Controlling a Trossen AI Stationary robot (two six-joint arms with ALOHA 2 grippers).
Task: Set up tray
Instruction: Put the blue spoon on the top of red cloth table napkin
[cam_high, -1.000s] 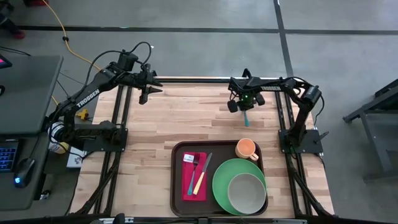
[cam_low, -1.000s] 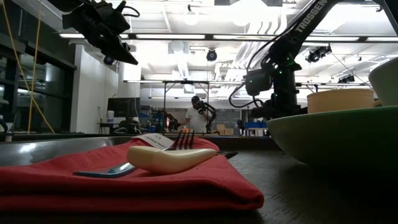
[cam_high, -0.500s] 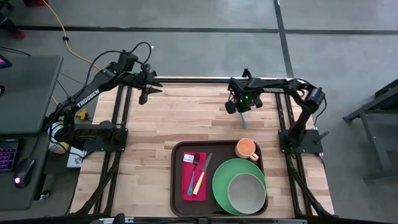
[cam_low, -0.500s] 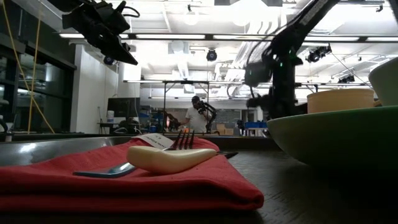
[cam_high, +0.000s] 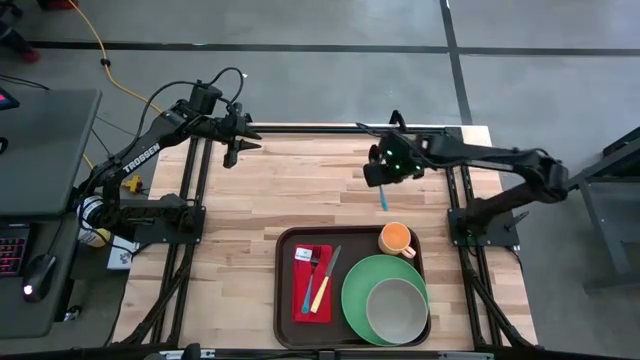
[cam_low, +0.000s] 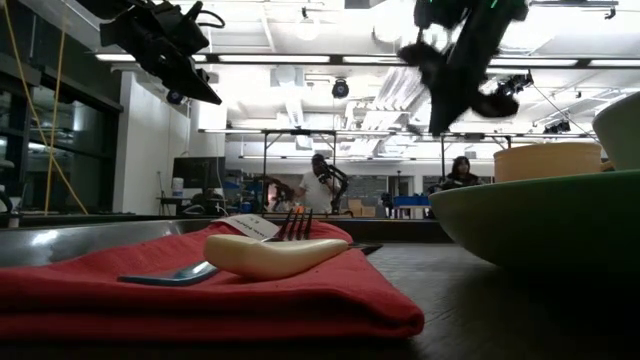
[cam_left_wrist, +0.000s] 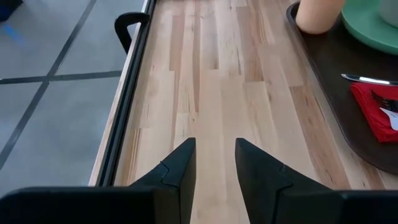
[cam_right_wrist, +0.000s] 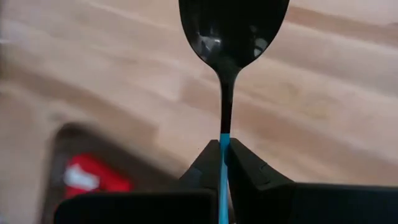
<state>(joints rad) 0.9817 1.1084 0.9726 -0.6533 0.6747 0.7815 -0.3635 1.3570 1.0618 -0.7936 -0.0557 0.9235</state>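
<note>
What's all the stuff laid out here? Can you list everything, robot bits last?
Dark brown rectangular plastic tray: one, near table edge.
Round green plate: one, on tray.
Grey-green bowl: one, on plate.
Orange cup: one, tray's far corner.
Red cloth napkin: one, tray's left side.
Cream-handled knife: one, on napkin.
Blue-handled fork: one, on napkin.
Blue-handled metal spoon: one, held above wooden table.
Right gripper: clamping spoon.
Left gripper: open, far-left corner.
</note>
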